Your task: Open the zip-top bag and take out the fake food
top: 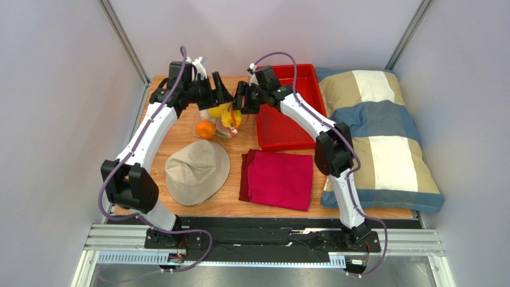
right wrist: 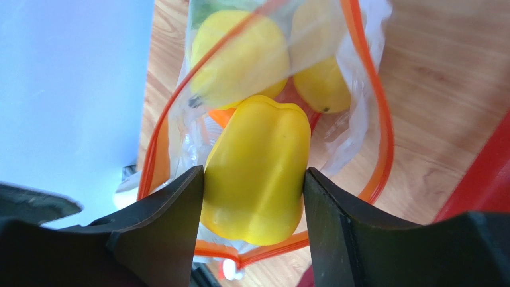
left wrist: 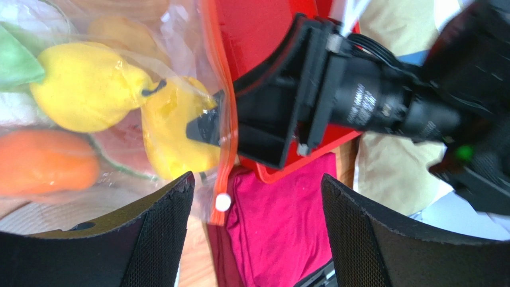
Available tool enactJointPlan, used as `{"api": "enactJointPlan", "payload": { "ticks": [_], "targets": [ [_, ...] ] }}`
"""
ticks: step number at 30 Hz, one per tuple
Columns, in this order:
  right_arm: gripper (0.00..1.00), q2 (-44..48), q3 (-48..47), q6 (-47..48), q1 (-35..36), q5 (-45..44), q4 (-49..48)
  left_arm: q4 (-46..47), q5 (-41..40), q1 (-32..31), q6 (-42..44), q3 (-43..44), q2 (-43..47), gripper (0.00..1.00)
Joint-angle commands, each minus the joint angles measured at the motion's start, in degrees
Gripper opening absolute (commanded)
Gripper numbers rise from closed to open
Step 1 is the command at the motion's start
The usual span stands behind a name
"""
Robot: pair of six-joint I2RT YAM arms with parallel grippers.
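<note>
The zip-top bag (top: 222, 133) lies at the back of the table, its orange-red zip strip (right wrist: 383, 119) pulled into an open loop. My right gripper (right wrist: 254, 179) reaches into the mouth and is shut on the yellow bell pepper (right wrist: 257, 167), one finger on each side. Two yellow fruits (right wrist: 239, 54) lie deeper inside. In the left wrist view I also see an orange (left wrist: 42, 161), a watermelon slice (left wrist: 123, 146) and a green leaf (left wrist: 15, 60) through the plastic. My left gripper (left wrist: 257, 197) is open beside the bag's edge, holding nothing; the white slider (left wrist: 222, 202) sits between its fingers.
A red tray (top: 287, 119) stands right of the bag, under the right arm. A beige hat (top: 197, 170) and a folded magenta cloth (top: 278, 179) lie nearer the front. A striped pillow (top: 377, 137) fills the right side. Walls close in behind and left.
</note>
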State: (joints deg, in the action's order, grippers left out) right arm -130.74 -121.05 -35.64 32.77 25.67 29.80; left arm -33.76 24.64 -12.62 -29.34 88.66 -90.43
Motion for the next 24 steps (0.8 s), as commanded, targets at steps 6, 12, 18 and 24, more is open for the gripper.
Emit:
{"api": "enactJointPlan", "payload": {
  "ticks": [6, 12, 18, 24],
  "targets": [
    [0.0, 5.58, -6.03, 8.39, 2.21, -12.39, 7.98, -1.74, -1.53, 0.14, -3.35, 7.75, -5.72, 0.81],
    [0.0, 7.51, -4.45, 6.72, 1.15, -12.05, 8.34, -3.07, -1.18, 0.05, -3.0, 8.81, -7.21, 0.68],
    [0.0, 7.34, -5.33, 4.62, 0.27, -8.98, 7.03, -2.98, 1.37, -0.56, -3.35, 10.12, -11.51, 0.67],
    [0.0, 7.86, -3.75, 4.34, -0.78, -10.28, 8.25, -5.35, 0.41, -1.62, -0.81, 10.48, -11.35, 0.67]
  ]
}}
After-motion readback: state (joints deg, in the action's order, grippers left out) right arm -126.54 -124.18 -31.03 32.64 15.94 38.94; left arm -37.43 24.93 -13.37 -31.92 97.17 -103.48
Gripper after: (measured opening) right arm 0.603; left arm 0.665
